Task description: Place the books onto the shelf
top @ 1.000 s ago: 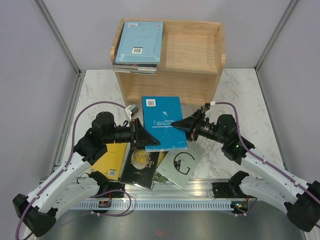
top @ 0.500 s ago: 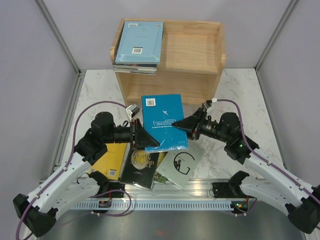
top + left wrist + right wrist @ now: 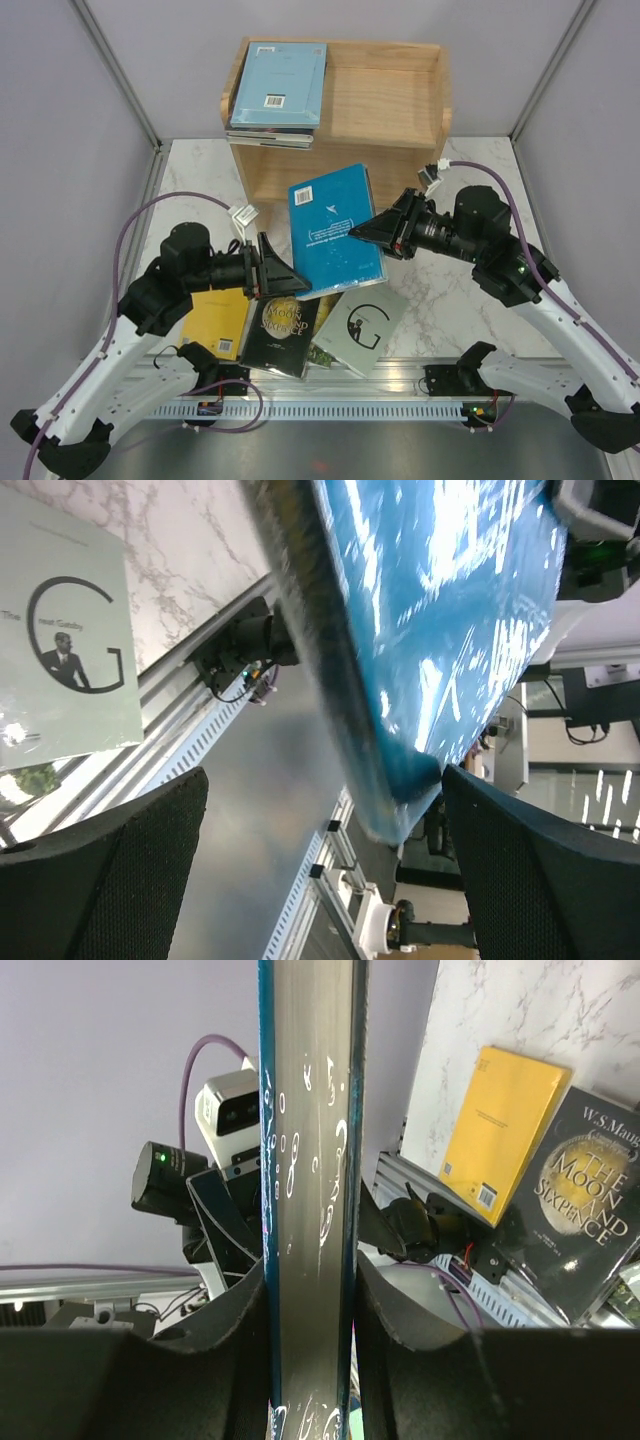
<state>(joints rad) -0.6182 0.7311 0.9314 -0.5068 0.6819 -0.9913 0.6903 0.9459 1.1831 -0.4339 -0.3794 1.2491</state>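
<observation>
Right tool (image 3: 362, 232): clamped on teal book (image 3: 330, 225) edge | left tool (image 3: 290, 276): spread, holding nothing | risk: one-sided grip lets book pivot or slip before shelf (image 3: 385, 100).

The teal book (image 3: 335, 230) is raised and tilted before the wooden shelf (image 3: 385, 100), whose top tier carries a light-blue-topped stack (image 3: 278, 85).

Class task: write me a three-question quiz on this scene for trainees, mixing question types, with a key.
1. True or false: the right hand is shut on the teal book.
2. Which book tops the stack on the shelf? A yellow book, B light blue book, C black book.
3. Fill in: the left hand has its jaws ___.
Key: 1 true; 2 B; 3 open.
</observation>
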